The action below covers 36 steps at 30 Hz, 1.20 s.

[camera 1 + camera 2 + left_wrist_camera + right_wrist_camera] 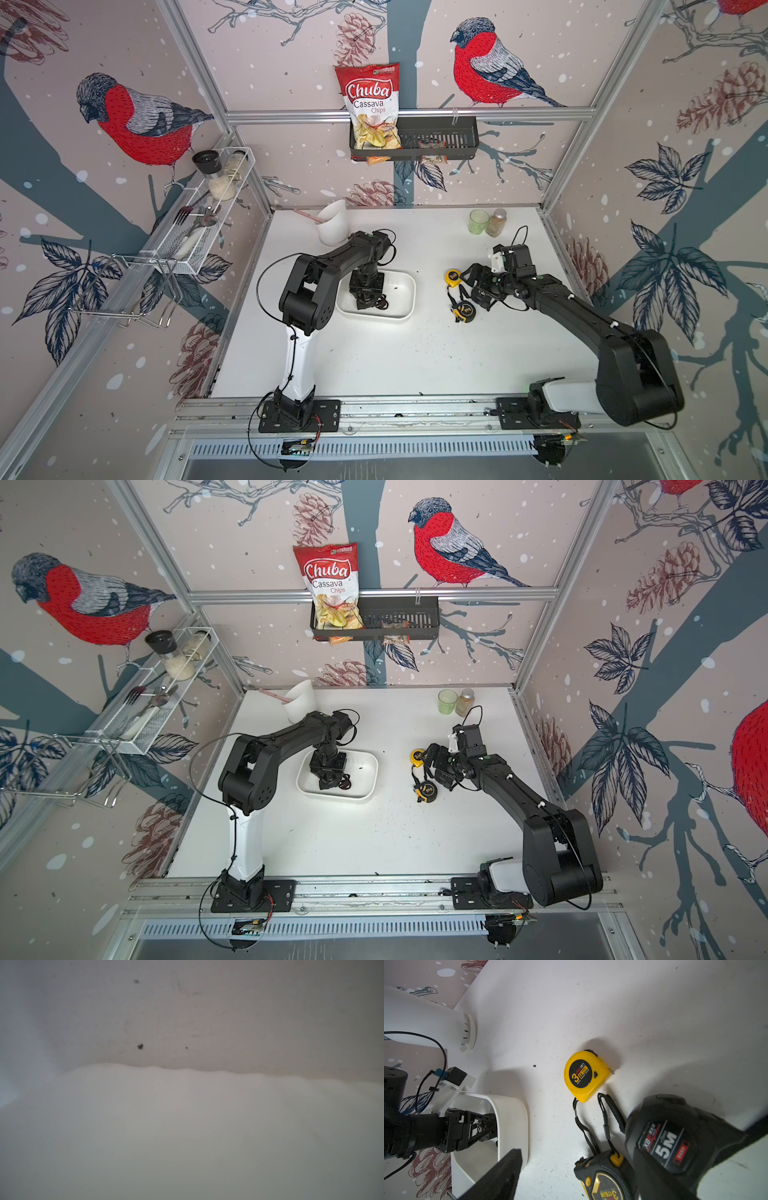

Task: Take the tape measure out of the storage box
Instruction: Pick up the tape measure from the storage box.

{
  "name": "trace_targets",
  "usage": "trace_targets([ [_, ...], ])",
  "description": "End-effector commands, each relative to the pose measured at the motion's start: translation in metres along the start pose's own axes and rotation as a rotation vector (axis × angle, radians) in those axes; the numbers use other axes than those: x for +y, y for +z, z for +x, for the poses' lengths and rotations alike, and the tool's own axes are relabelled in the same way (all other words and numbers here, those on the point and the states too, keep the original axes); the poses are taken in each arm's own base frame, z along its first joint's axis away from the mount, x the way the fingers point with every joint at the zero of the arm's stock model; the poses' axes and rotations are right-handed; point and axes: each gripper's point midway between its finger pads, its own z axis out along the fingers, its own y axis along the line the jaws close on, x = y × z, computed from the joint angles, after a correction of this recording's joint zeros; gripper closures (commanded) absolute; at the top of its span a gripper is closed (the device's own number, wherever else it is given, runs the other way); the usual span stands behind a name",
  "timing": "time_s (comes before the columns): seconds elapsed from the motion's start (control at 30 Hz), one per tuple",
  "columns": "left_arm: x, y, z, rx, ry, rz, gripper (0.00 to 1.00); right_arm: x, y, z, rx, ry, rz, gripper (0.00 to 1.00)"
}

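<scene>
Starting at the front rail [415, 409], both arms rise from their bases and lean over the white table [395, 361], which is flecked with dark crumbs. The left arm [307, 286] bends over the storage box [410, 297] and hides much of its inside in both top views. The left gripper [365, 302] points straight down into the box, and I cannot tell whether its jaws are apart or together. The left wrist view gives only blurred white plastic with dark specks [140, 1046]. Just beside that gripper in the box lies a small dark looped thing [382, 303], too small to name. The box is a shallow white tub with rounded corners and plain walls. To its right, on the bare table and apart from it, three tape measures sit close together. The nearest is a black-and-yellow tape measure [606, 1180]. Next, a black 5M tape measure [670, 1145] sits partly hidden behind one finger of the wide-open right gripper [473, 289], not between its jaws; whether it rests on the table I cannot tell. The farthest is a yellow tape measure [581, 1076] lying flat, with a round black 3m label. Black wrist straps trail between it and the nearest one. At the table's back stand a white slant-cut cup [332, 224], a green glass [478, 222] and a jar [497, 222]. Beyond them, a black slatted basket [440, 139] holds a chips bag [370, 104], and a wire rack [208, 216] hangs on the side wall.
</scene>
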Motion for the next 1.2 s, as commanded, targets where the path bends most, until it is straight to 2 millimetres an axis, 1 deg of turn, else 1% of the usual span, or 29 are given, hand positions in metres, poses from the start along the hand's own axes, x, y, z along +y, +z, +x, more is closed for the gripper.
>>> trace_targets([
  [0.0, -0.001, 0.001, -0.001, 0.0, -0.007, 0.012, 0.7, 0.001, -0.001, -0.003, -0.007, -0.003, -0.002, 0.11],
  [0.07, 0.0, -0.003, -0.004, -0.01, -0.012, 0.012, 0.85, 0.002, -0.001, -0.004, -0.011, -0.002, -0.002, 0.11],
  [0.13, 0.0, -0.011, -0.007, -0.024, -0.019, 0.018, 0.96, 0.002, -0.001, -0.006, -0.011, -0.001, -0.002, 0.11],
  [0.17, 0.0, -0.017, -0.01, -0.036, -0.021, 0.021, 1.0, 0.003, 0.0, -0.006, -0.01, -0.004, -0.004, 0.11],
  [0.4, -0.005, -0.055, -0.023, -0.091, -0.026, 0.051, 1.0, 0.008, 0.0, -0.007, -0.008, -0.008, -0.018, 0.11],
  [0.5, -0.012, -0.075, -0.028, -0.113, -0.026, 0.106, 1.0, 0.012, 0.0, -0.007, -0.004, -0.015, -0.036, 0.11],
  [0.6, -0.024, -0.096, -0.03, -0.129, -0.021, 0.201, 1.0, 0.017, -0.001, -0.007, 0.0, -0.022, -0.053, 0.11],
  [0.77, -0.046, -0.133, -0.033, -0.163, -0.007, 0.424, 1.0, 0.029, -0.004, -0.011, -0.006, -0.033, -0.105, 0.11],
  [0.93, -0.092, -0.175, -0.035, -0.208, 0.043, 0.798, 1.0, 0.05, -0.008, -0.016, -0.002, -0.07, -0.2, 0.11],
  [0.97, -0.098, -0.181, -0.036, -0.216, 0.046, 0.847, 1.0, 0.054, -0.009, -0.017, -0.001, -0.078, -0.217, 0.11],
  [1.03, -0.112, -0.198, -0.036, -0.234, 0.067, 0.975, 1.0, 0.065, -0.012, -0.019, 0.004, -0.09, -0.268, 0.11],
  [1.17, -0.126, -0.227, -0.039, -0.297, 0.105, 1.132, 1.0, 0.087, -0.023, -0.026, -0.002, -0.113, -0.376, 0.11],
])
